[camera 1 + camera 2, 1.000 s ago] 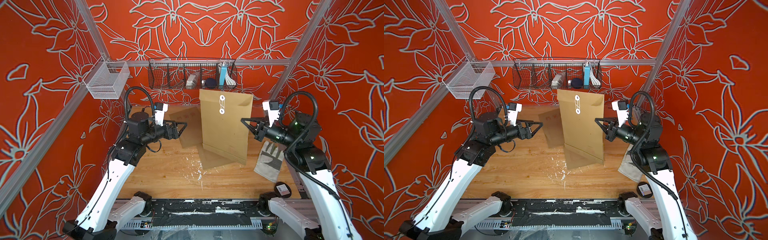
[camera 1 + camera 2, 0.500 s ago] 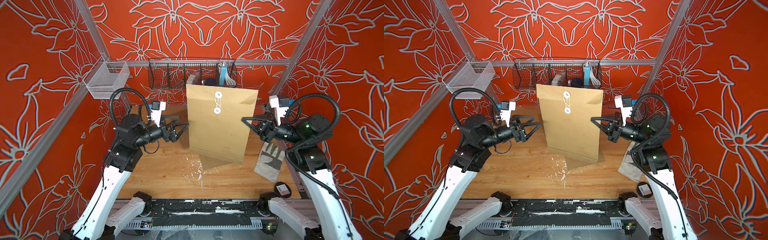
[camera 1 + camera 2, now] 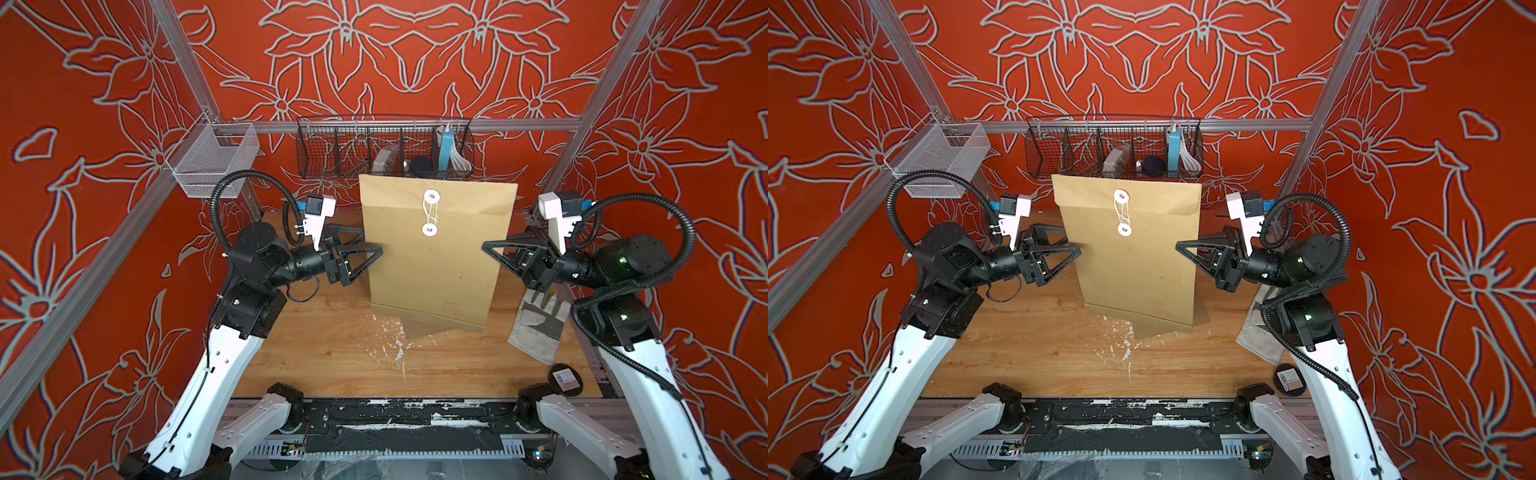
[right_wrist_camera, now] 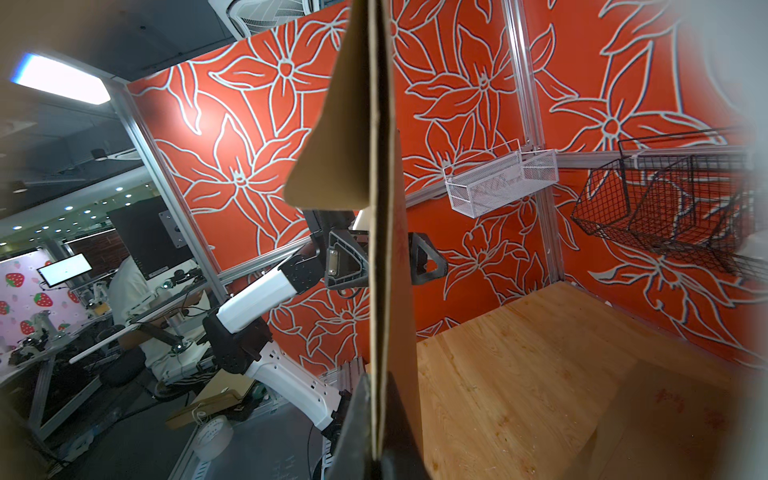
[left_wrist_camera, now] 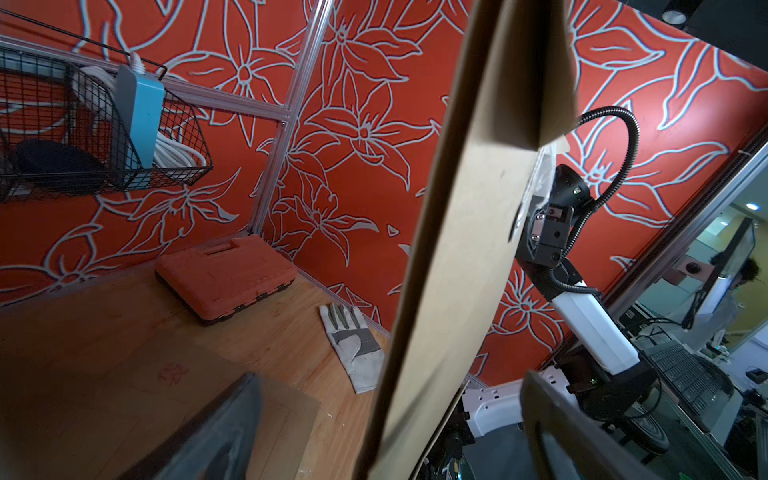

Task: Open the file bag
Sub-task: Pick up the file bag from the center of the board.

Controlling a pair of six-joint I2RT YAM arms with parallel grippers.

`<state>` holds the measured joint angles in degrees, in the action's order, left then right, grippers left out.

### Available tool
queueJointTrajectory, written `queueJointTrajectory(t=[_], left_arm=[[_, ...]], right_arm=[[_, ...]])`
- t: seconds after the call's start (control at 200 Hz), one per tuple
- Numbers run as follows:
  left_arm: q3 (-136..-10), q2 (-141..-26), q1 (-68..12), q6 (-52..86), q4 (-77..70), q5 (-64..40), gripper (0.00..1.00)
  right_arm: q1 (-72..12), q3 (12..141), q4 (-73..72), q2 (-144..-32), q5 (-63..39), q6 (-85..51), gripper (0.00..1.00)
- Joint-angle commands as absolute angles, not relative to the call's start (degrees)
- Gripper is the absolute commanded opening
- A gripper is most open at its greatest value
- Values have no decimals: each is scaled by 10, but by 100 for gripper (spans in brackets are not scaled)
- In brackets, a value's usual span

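You've swung the file bag point(image 3: 436, 266) face-on, hanging above the table point(image 3: 332, 357) from your right gripper point(image 3: 485, 248), clamped on its edge; the left gripper point(image 3: 371, 246), wide open and empty, now straddles the opposite edge, string point(image 3: 429, 212) still wound

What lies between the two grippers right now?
The upright brown paper file bag: the right gripper pinches one edge, the open left gripper straddles the other, in both top views.

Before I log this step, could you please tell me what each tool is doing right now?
Left tool: open, straddling the file bag's edge, not gripping.
Right tool: closed on the file bag's other edge, holding it upright.
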<state>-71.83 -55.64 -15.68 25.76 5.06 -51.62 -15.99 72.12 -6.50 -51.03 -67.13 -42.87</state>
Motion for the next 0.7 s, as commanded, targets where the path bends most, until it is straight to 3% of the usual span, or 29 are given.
queueJointTrajectory(t=[0.0,0.43,0.696], left_arm=[[-737,-563,-154,289,-7,-558,90],[-749,-557,-157,314,-34,-586,40],[-744,-559,-160,308,-24,-591,24]], right_arm=[[-172,738,-101,-504,-672,-439,0],[-178,734,22,-510,-579,-374,0],[-178,712,-9,-517,-560,-412,0]])
